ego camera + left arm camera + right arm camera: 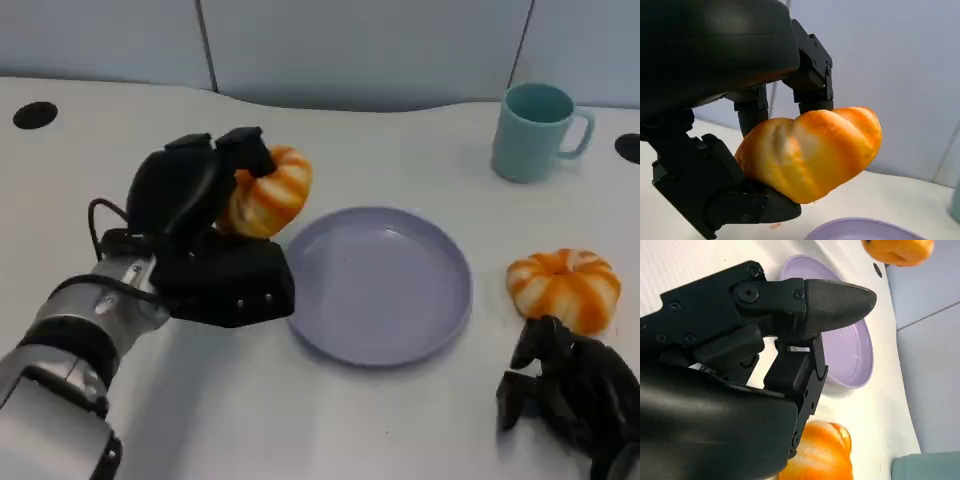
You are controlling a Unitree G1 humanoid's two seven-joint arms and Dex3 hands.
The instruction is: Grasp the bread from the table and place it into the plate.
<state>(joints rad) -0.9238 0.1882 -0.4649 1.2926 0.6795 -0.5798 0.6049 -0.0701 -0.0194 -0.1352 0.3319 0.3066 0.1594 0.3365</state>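
My left hand (200,230) grips an orange-and-white striped bread (268,192) and holds it in the air just left of the lilac plate (380,285). In the left wrist view the fingers (810,75) wrap over the bread (810,150), with the plate's rim (860,230) below it. A second striped bread (563,287) lies on the table right of the plate. My right hand (570,390) sits just in front of that bread, holding nothing. The right wrist view shows my right hand (740,365) beside this bread (822,455), with the plate (850,350) beyond.
A light blue mug (535,130) stands at the back right, behind the second bread. Black round holes mark the white table at the far left (35,114) and far right (630,148). A grey wall panel runs along the table's back edge.
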